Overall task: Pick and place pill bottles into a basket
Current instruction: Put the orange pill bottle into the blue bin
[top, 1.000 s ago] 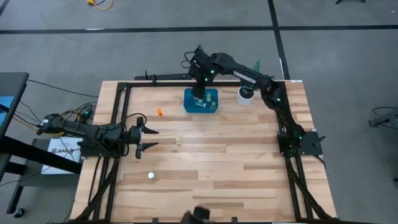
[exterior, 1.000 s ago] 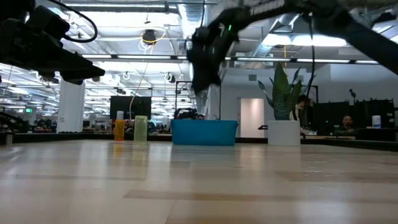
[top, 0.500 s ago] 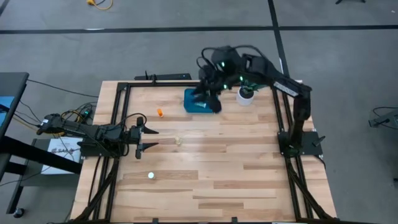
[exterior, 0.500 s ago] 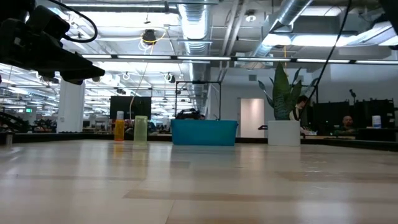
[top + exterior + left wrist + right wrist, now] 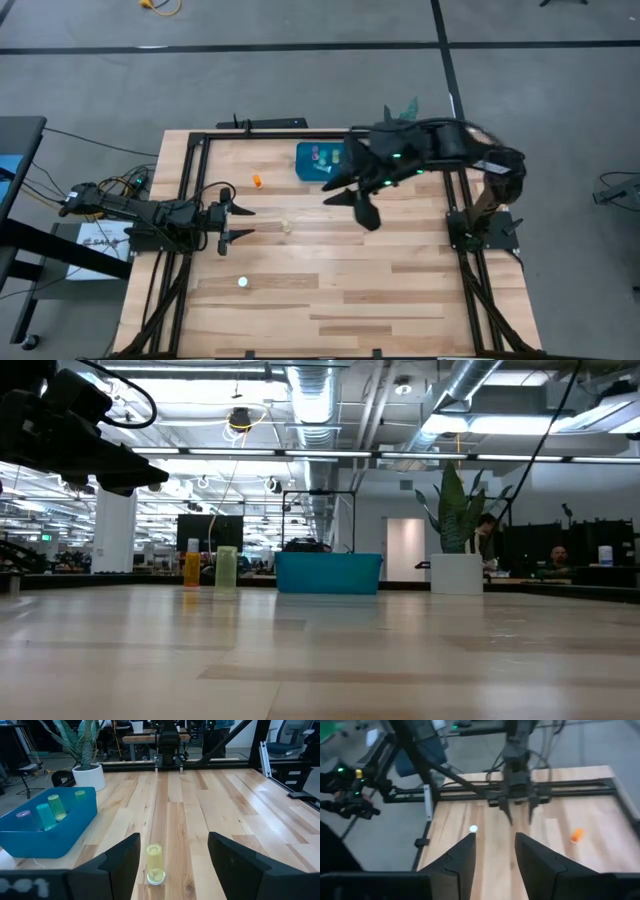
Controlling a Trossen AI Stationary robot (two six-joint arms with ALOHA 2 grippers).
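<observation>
Table [image 5: 400, 280]: yellow bottle [image 5: 154, 863] before left end effector [image 5: 172, 862].

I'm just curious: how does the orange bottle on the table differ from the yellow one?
The orange bottle is bright; the yellow bottle is pale and see-through. The yellow one stands right before the left hand; the orange one sits farther off, aside. Both are small and outside the basket.

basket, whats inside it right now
The basket holds small bottles: two teal-green, one pink-capped, one more at the far wall. Its near wall hides the floor, so more may lie there.
</observation>
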